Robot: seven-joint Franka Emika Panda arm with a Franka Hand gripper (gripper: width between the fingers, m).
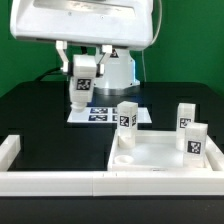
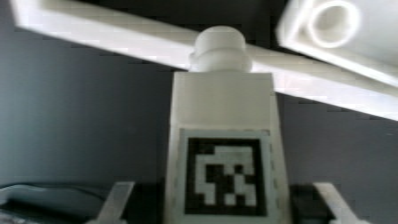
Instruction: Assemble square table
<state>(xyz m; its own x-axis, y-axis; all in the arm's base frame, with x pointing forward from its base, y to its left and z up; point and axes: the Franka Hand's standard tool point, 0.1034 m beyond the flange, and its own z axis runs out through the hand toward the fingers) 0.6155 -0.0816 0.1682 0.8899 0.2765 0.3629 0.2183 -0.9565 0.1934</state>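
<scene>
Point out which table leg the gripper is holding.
The leg lifted above the marker board, clamped in the gripper. The other three legs stand on the tabletop.

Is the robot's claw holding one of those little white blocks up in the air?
Yes: the gripper grips a white tagged leg well above the black table, clear of the marker board.

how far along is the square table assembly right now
Partly done. Three small white tagged block legs stand upright on the large flat white plastic square slab, apparently at its corner sockets; whether they are fully seated cannot be told. In hand: the gripper holds a fourth white tagged leg above the marker board. Left: bringing that leg to the slab's remaining corner and fitting it.
</scene>
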